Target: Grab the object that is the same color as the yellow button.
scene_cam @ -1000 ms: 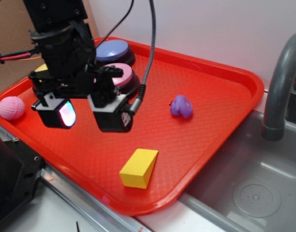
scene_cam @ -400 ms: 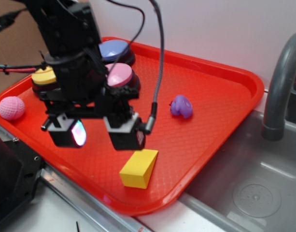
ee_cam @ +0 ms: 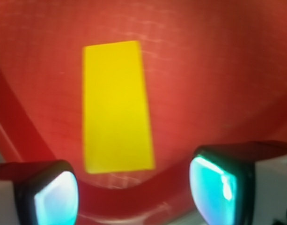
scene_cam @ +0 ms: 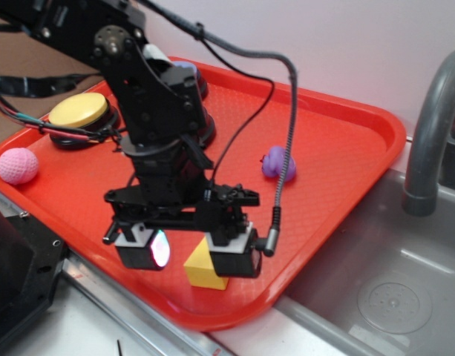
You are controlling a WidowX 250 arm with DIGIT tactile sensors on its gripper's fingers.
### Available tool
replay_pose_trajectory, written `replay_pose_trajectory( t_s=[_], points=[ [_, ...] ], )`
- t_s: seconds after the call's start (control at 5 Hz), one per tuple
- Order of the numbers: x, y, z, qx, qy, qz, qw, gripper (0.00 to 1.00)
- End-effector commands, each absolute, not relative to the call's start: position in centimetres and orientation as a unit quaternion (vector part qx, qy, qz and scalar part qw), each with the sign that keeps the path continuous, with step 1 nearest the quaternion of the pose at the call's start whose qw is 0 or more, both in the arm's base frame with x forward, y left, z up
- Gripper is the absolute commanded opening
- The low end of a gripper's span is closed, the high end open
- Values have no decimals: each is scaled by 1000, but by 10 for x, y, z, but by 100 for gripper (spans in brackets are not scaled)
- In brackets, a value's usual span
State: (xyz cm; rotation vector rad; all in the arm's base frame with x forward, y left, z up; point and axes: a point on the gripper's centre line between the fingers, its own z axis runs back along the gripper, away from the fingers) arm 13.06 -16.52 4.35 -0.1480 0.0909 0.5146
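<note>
Exterior view: the red tray (scene_cam: 346, 156) lies beside a grey sink (scene_cam: 390, 289) with its faucet (scene_cam: 431, 133) under a pale wall. Nearest, the gripper (scene_cam: 186, 256) hangs spread wide and empty above the yellow block (scene_cam: 203, 271), which sits near the tray's front rim, partly hidden by one finger. Beyond lie a pink ball (scene_cam: 18, 165), a purple toy (scene_cam: 277, 162) and the yellow button (scene_cam: 79, 111). The wrist picture is blurred.

Oblique exterior view; close downward wrist view.
</note>
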Motion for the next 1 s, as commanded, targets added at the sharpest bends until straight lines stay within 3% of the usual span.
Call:
replay_pose_trajectory(
  t_s=[0.0,0.6,0.8],
  points=[
    [147,-170,47,-99,39,254,961,100],
    [155,-163,44,-74,42,239,967,100],
    [150,-159,46,-85,31,255,963,0]
  ],
)
